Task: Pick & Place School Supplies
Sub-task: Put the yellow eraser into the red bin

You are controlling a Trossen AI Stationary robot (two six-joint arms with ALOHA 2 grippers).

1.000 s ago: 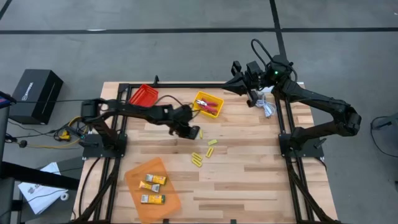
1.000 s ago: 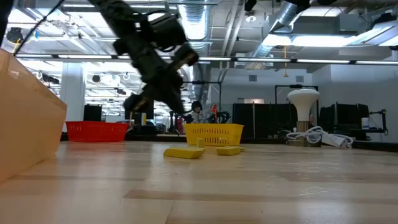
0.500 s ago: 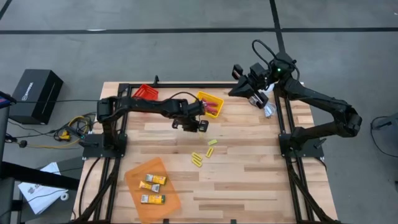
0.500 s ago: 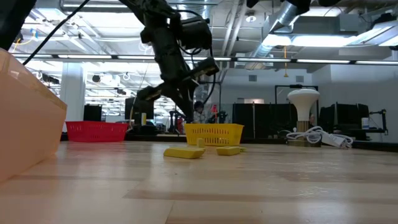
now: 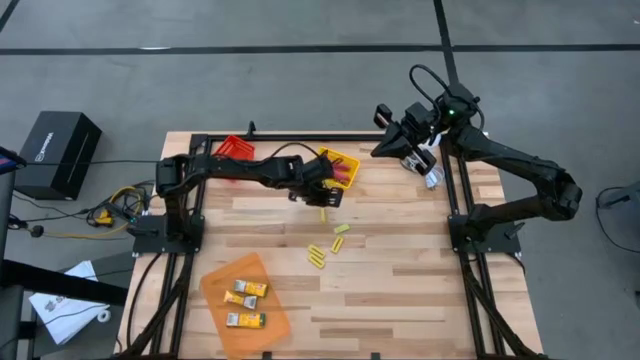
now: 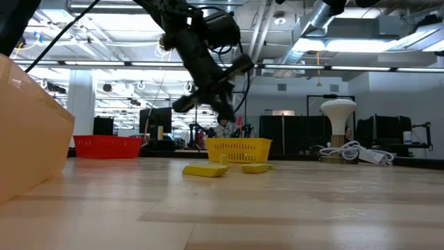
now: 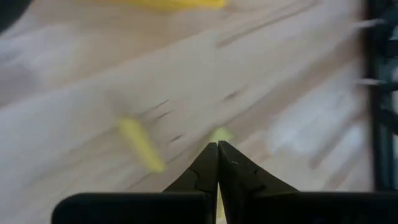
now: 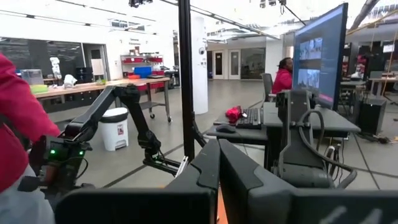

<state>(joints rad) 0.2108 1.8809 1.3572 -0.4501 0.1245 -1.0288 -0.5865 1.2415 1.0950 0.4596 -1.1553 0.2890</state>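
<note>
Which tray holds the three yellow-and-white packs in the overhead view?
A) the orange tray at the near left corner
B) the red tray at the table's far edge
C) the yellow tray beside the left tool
A: all three yellow-and-white packs lie in the orange tray at the table's near left corner, far from the yellow tray and red tray.

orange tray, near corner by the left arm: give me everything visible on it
The orange tray is a flat, shallow piece of what looks like translucent orange plastic, roughly rectangular with rounded corners, lying skewed to the table's edges on the wooden top, at the near end on the left arm's side. Three yellow-and-white packs lie inside it, two close together and the third apart, lower down. No tool touches it. In the low view its wall fills the picture's left edge, close to the camera.
</note>
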